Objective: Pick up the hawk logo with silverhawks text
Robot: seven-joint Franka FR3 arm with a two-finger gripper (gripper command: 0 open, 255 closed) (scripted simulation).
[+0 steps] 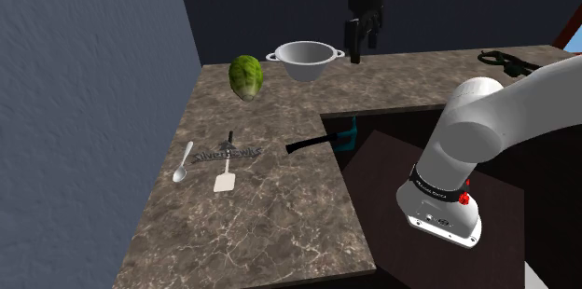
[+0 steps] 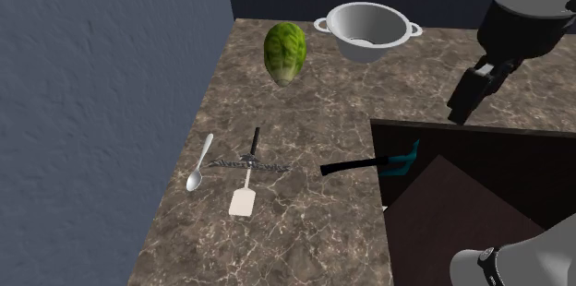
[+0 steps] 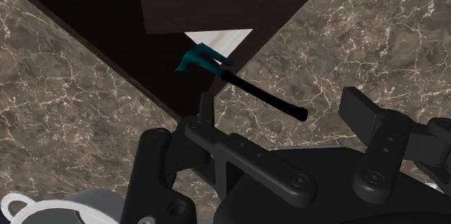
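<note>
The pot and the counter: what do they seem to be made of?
The pot looks like metal: plain grey, smooth, with a soft sheen inside. The counter looks like polished stone, perhaps marble: brown with pale veins. The look alone cannot confirm either.

light: dim, flat | shadows: v. faint | tone: dark, bluish-grey

Arm up high, hand (image 1: 363, 48) open & empty.

A spatula (image 2: 243, 201) crosses the hawk logo (image 2: 224, 161), a spoon (image 2: 199, 166) just beside; overhead is open.
</note>
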